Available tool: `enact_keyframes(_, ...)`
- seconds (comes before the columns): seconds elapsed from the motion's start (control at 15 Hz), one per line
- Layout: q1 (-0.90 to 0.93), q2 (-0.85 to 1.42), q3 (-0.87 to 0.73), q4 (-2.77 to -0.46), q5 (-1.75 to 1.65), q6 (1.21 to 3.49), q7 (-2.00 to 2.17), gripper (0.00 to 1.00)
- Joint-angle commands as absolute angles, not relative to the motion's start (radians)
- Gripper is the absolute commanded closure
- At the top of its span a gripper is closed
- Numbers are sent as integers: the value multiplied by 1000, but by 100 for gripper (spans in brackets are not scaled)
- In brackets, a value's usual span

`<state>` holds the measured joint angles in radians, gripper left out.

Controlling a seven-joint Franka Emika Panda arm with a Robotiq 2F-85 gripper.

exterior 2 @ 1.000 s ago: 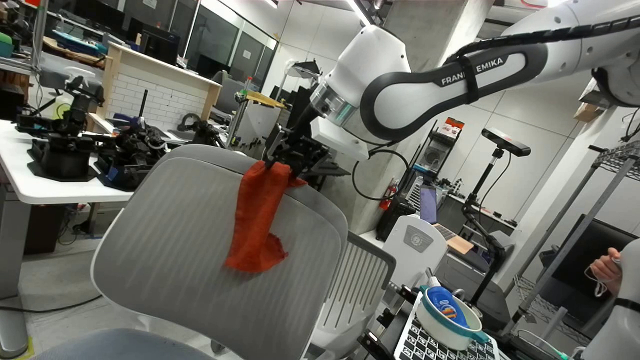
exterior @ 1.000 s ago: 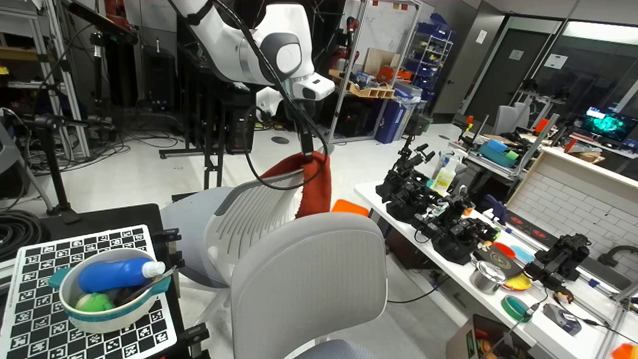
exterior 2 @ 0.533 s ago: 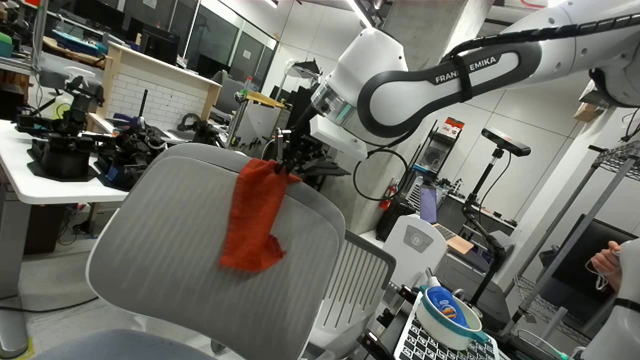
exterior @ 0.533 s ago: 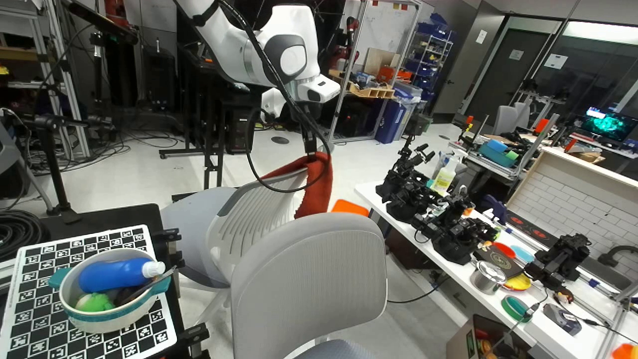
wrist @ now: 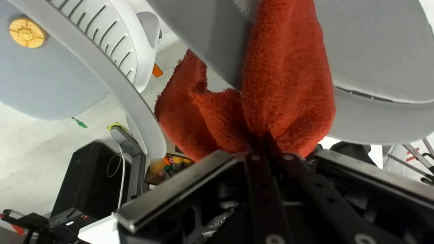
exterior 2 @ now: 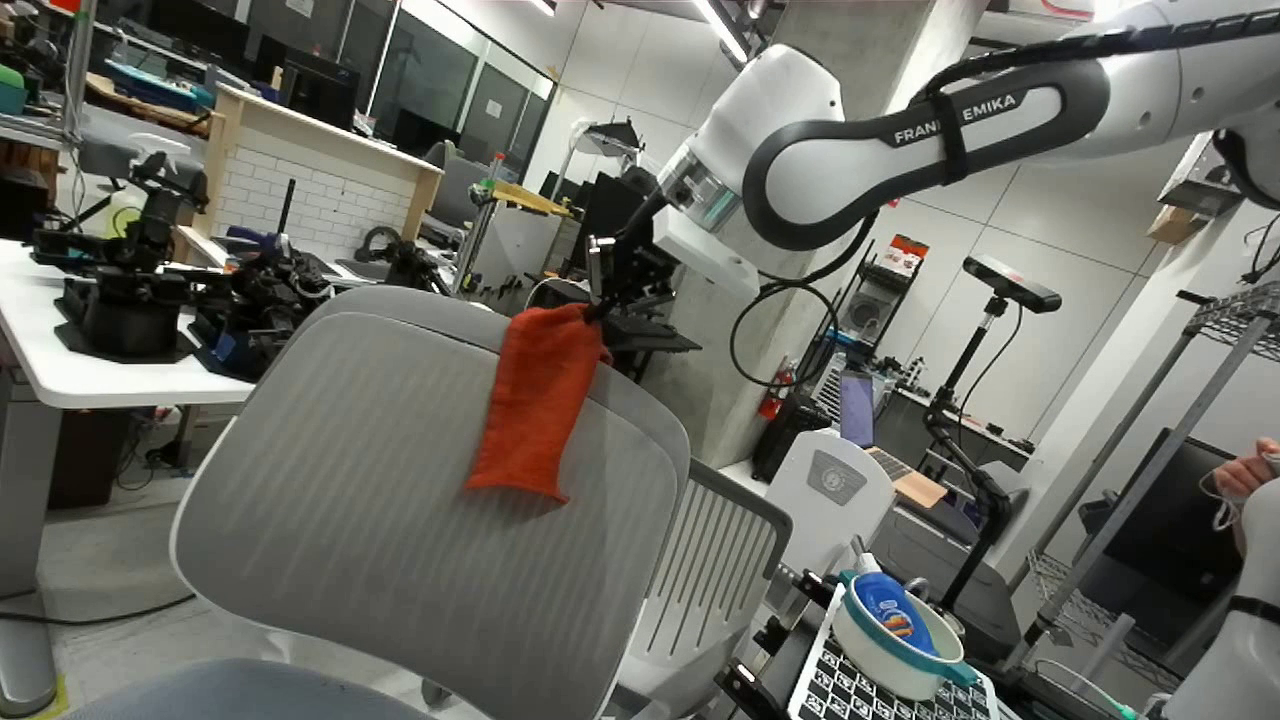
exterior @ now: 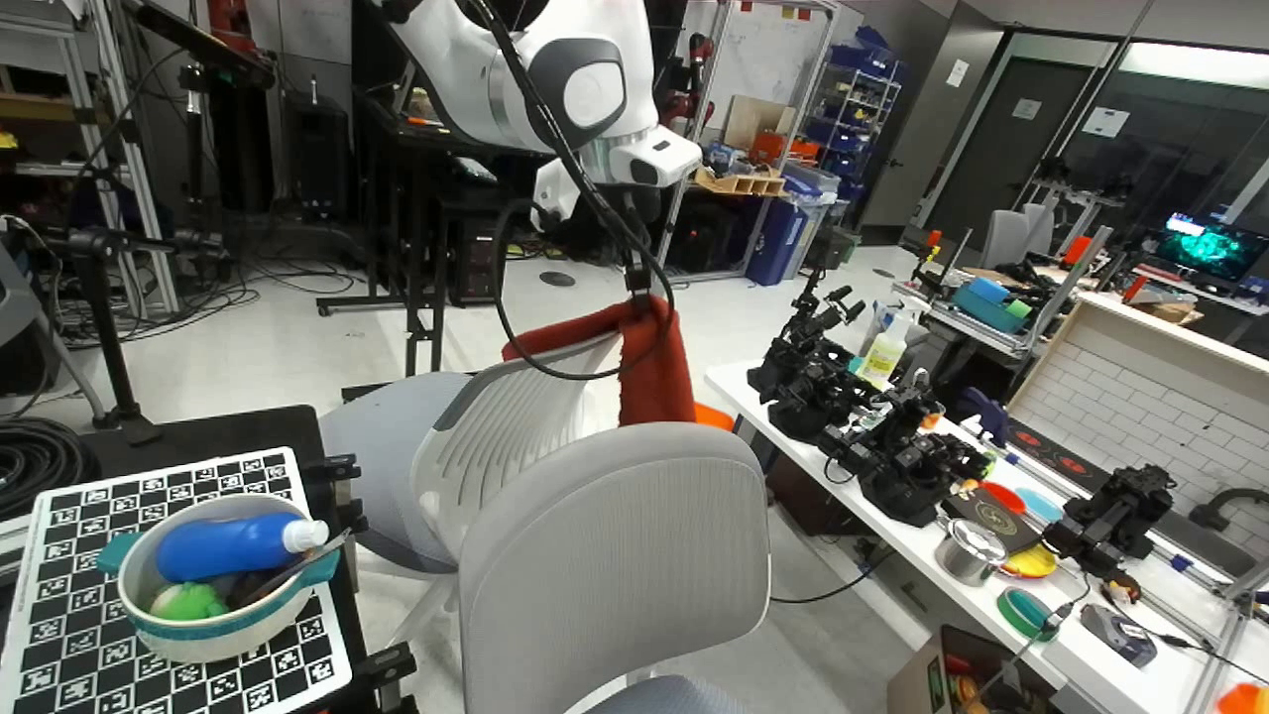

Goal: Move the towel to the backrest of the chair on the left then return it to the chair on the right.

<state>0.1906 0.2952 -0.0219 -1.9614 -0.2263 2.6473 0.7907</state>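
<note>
We've got the red towel [wrist: 284,78] pinched in the jaws, which are pressed together on bunched cloth a bit below and right of centre in the wrist view. The gripper [wrist: 261,137] comes in from the bottom of that frame.

Towel sits over the top of the backrest [exterior 2: 370,490] of a gray chair [exterior 2: 240,692], cloth on both sides of the edge. In an exterior view we see the towel [exterior 2: 530,420] hang down the near face, around mid-frame; whether its lower end touches the backrest, we can't tell. In an exterior view the towel [exterior: 567,332] also runs along the top rim, left of the jaws.

Franka arm [exterior 2: 820,185] reaches in from the upper right of the frame. A 2nd gray chair [exterior: 615,565] fills the lower middle in an exterior view, in front of the towel's chair.

Lower left there: dark bench [exterior: 223,431] with a black-and-white patterned board [exterior: 59,615], a white-and-teal pot [exterior: 193,643] on it. In the pot, a blue bottle [exterior: 223,547] on its side plus a green thing [exterior: 188,602] we can't name. Right side: white bench [exterior: 739,385] carrying black rigs [exterior: 813,392] and a steel pot [exterior: 970,555]. Wrist view, upper left: round yellow piece [wrist: 27,33] on a bluish-gray seat [wrist: 51,81].
</note>
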Motion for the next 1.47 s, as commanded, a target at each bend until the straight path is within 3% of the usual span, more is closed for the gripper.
enact_keyframes(0.0, 158, 108, -44, -2099, -212, 2678, 745, 99)
enact_keyframes(0.6, -18, -174, -34, -2184, -182, 2686, 639, 99)
enact_keyframes(1.4, -17, 62, 15, -2074, -276, 2721, 736, 99)
